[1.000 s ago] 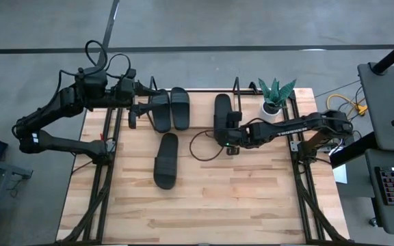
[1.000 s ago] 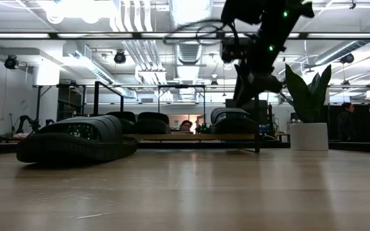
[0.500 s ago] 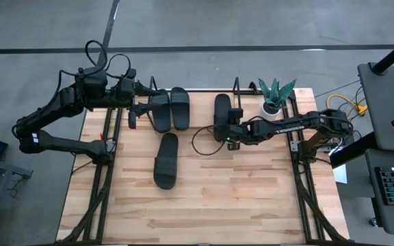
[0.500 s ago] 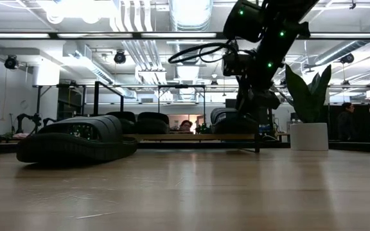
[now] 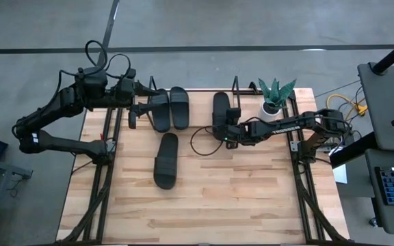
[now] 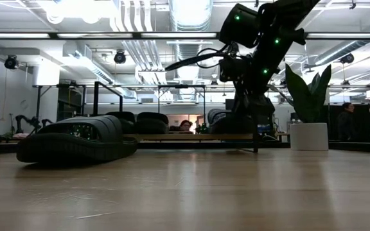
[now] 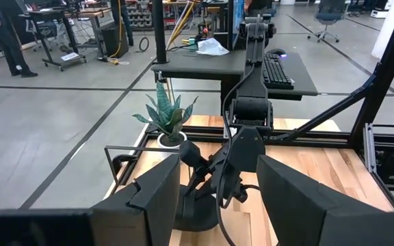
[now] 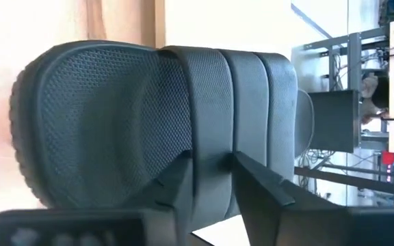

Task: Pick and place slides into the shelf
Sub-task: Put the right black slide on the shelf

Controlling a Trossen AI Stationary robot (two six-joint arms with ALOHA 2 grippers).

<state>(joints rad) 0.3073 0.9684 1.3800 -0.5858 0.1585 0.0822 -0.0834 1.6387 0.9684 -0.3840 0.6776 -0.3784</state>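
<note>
Room is widest on the near half of the counter [image 5: 252, 198], bare wood from edge to edge, with one loose slide [image 5: 165, 160] lying left of centre ahead of the shelf [image 5: 200, 130]. Along the far edge the shelf carries three more slides: two side by side at its left end [image 5: 170, 109] and one toward its right [image 5: 221, 111], with an open slot between them. Black wire end frames [image 5: 237, 87] close off the shelf's ends.

Right pincer [image 5: 226, 131] sits at the near end of the right-hand slide; in the right wrist view its fingers [image 8: 183, 179] straddle a rib of the wide strap with a narrow gap, and I cannot tell whether they grip it. A cable loop [image 5: 200, 143] from that arm hangs over the counter beside the shelf.

Left pincer [image 5: 142, 104] hovers at the shelf's left end, jaws parted and holding nothing.

Potted plant [image 5: 275, 96] stands at the far right corner, just beside the right arm.
</note>
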